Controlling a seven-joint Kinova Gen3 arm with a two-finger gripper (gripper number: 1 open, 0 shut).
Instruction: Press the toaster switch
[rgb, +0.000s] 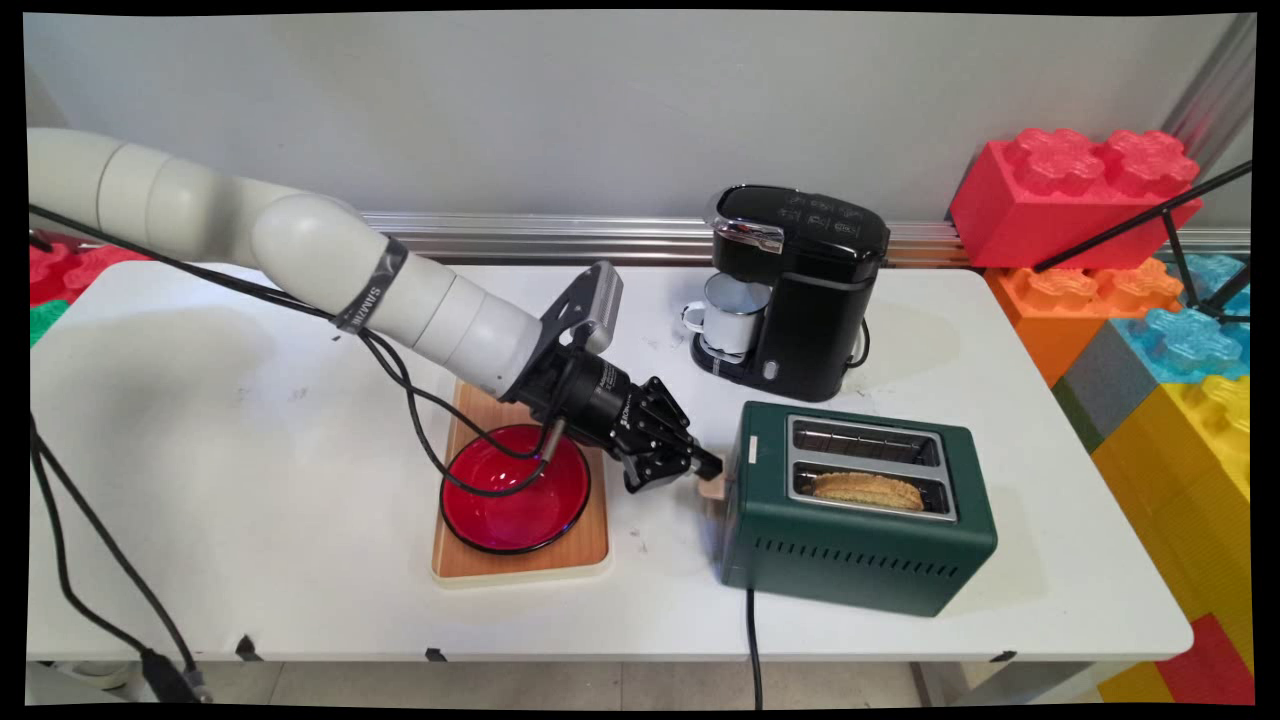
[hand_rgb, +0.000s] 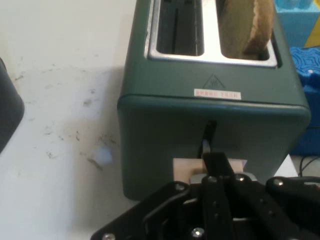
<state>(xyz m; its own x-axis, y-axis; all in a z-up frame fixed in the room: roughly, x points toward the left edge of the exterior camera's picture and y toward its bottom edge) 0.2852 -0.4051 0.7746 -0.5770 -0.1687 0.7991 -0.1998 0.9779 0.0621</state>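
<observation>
Pressing the toaster (rgb: 860, 520) lever (hand_rgb: 210, 167), jaws look closed.

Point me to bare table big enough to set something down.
Widest: table left of the wooden board. Also the front strip right of the toaster. Crowded: gripper at the toaster's end; coffee maker close behind.

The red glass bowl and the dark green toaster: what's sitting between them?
In the main view, the black two-finger gripper sits between the red glass bowl and the dark green toaster, at the toaster's pale wooden lever. Otherwise, only bare white table.
</observation>
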